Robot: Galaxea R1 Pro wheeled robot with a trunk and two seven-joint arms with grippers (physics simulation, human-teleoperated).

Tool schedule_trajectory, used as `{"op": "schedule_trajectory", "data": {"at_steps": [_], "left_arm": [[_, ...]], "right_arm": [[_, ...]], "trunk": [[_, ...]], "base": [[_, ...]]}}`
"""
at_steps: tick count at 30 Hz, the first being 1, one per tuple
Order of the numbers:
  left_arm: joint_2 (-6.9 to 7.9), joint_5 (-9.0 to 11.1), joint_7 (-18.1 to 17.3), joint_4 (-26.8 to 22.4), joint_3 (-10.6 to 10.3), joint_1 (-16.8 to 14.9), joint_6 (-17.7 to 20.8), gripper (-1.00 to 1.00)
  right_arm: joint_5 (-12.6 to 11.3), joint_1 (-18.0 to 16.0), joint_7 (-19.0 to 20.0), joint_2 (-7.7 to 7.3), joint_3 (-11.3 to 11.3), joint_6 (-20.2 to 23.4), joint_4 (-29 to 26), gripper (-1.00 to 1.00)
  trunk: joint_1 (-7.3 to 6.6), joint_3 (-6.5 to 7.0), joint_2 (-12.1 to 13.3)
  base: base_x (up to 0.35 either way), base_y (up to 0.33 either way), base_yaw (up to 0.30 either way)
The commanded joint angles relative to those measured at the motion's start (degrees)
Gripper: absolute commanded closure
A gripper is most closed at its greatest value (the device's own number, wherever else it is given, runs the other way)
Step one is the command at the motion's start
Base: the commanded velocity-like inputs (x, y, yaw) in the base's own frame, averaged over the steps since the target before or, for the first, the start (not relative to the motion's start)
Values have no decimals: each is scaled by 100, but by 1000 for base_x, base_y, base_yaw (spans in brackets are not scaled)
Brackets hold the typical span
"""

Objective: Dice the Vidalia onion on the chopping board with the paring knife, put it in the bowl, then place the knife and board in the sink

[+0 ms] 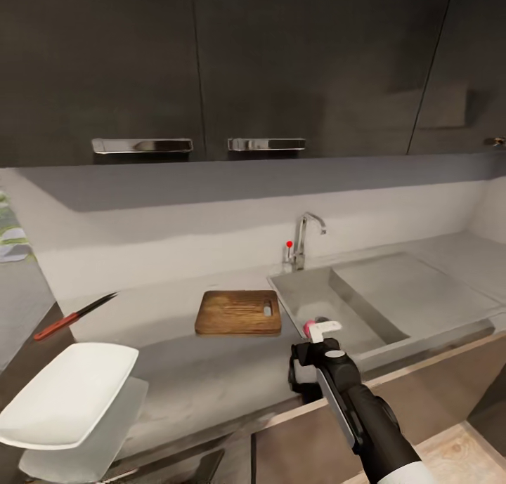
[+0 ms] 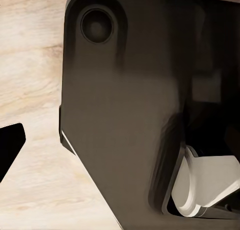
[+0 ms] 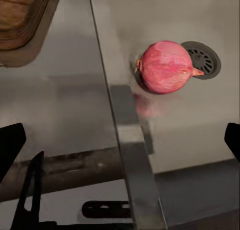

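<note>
Your right end effector (image 1: 314, 350) hangs at lower centre of the head view, over the near rim of the sink (image 1: 393, 308). In the right wrist view its dark fingertips (image 3: 11, 145) sit at the far left and right edges of the frame, so it is spread wide and holds nothing. Your left end effector cannot be judged: the left wrist view gives dark robot bodywork against a pale wooden floor (image 2: 30, 89), and whether it is open or closed I cannot tell.

Just ahead of the right end effector lies the Vidalia onion (image 3: 166, 66), a reddish-pink bulb on the sink floor, touching or just beside the round drain (image 3: 204, 59). It is whole and untouched.

Left of the sink, at centre of the head view, the chopping board (image 1: 237, 312) lies flat and bare on the desk (image 1: 204, 378). Well apart, at far left, rests the paring knife (image 1: 74, 317). The white bowl (image 1: 67, 393) sits at lower left.

I judge the task barely begun: you are lining up the first pick. Lifting the onion out, dicing, filling the bowl, and sinking knife and board all remain.
</note>
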Motion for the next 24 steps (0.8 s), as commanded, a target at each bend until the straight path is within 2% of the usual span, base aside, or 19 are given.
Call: {"op": "schedule_trajectory", "data": {"at_steps": [1, 9, 12, 21, 24], "left_arm": [[-2, 1, -7, -10, 40, 3, -5, -100], [-2, 1, -7, -10, 39, 3, -5, -100], [-2, 1, -7, -10, 41, 3, -5, -100], [-12, 1, -7, -10, 45, 3, -5, -100], [-19, 1, -7, -10, 44, 3, -6, -100]], "right_arm": [[-8, -5, -30, 0, 8, 29, -4, -100], [-8, -5, -30, -1, -2, 24, -4, -100], [-8, -5, -30, -1, -14, 21, -4, -100], [1, -5, -52, 2, -32, 28, -4, -100], [1, -51, -68, 2, -93, 29, 8, -100]], "trunk": [[1, -6, -5], [1, -6, -5], [1, -6, -5], [1, -6, -5], [1, -7, -5]], "base": [[0, 0, 273], [0, 0, 248], [65, -38, 66], [262, -153, 8], [103, -63, 11]]}}
